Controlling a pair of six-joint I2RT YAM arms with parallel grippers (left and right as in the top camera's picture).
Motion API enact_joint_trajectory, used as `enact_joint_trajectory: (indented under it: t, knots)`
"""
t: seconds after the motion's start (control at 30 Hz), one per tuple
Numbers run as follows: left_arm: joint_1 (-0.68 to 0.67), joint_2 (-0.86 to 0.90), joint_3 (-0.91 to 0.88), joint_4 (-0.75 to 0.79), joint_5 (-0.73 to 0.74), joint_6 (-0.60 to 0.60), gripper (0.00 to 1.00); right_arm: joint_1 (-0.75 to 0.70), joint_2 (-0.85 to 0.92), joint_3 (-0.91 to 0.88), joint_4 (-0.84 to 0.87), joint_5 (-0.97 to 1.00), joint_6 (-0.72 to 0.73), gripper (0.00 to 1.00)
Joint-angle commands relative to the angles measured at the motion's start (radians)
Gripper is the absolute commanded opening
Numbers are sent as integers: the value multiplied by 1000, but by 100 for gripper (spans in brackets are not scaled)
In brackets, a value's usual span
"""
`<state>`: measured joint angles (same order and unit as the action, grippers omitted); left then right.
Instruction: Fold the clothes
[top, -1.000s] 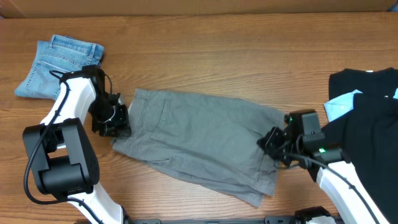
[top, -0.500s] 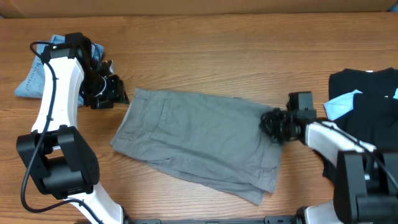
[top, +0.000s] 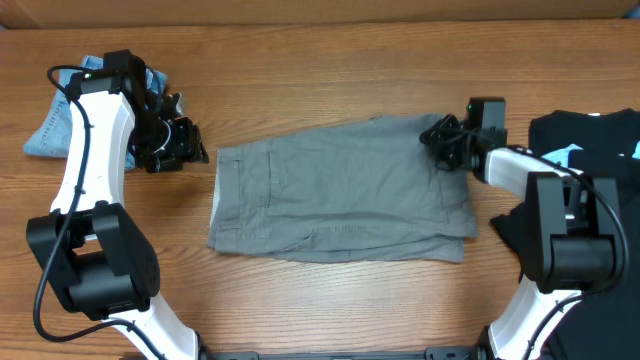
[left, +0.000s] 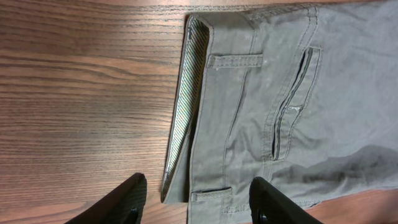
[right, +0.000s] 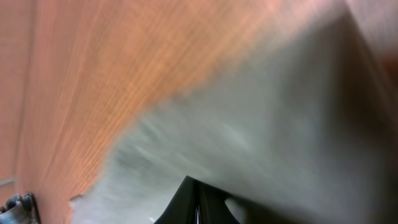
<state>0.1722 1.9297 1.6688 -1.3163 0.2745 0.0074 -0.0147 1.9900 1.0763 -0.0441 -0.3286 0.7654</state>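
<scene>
The grey-khaki shorts (top: 340, 195) lie flat at the table's middle, waistband to the left, legs to the right. In the left wrist view the waistband (left: 249, 68) shows its striped lining, a belt loop and a seam pocket. My left gripper (top: 192, 150) is open and empty just left of the waistband; its fingers (left: 196, 202) hang well above the table. My right gripper (top: 442, 137) is shut on the shorts' far right leg corner; its view is blurred, with shut fingers (right: 199, 205) against grey cloth (right: 261, 124).
Small light-blue denim shorts (top: 55, 125) lie at the far left, partly behind my left arm. A pile of black garments (top: 590, 150) with a light-blue piece (top: 555, 160) lies at the right edge, close behind my right arm.
My right gripper has dragged the leg end away from me, so the shorts have swung from slanted to straight across the table. My left gripper has stayed open beside the waistband.
</scene>
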Motion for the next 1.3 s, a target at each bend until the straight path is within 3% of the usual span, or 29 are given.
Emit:
enact_joint_trajectory:
  t: [0.0,0.2,0.43,0.6,0.73,0.8,0.9,1.1,1.27]
  knots:
    - [2,-21,18,-1,16,12,56,-25,-56,108,-76,-39,-160,7]
    - [2,-21,21,-61,15,43,54,-43,-297,194,-439,-26,-330,14]
    - [6,-41,103,-217,16,113,27,-43,-623,195,-800,13,-327,13]
    - [6,-125,123,-250,37,112,29,-29,-759,193,-1099,14,-320,14]
    - [6,-208,123,-246,-4,89,39,-29,-780,140,-1277,58,-270,13]
    - [6,-225,122,-247,-23,82,46,-29,-780,62,-1290,63,-261,13]
    - [6,-224,114,-254,-19,77,48,-29,-779,-114,-1238,63,-214,12]
    - [5,-222,27,-201,-19,51,52,-47,-771,-430,-950,-69,-166,6]
    - [4,-222,-99,-108,12,42,59,-47,-767,-521,-743,-64,-119,5]
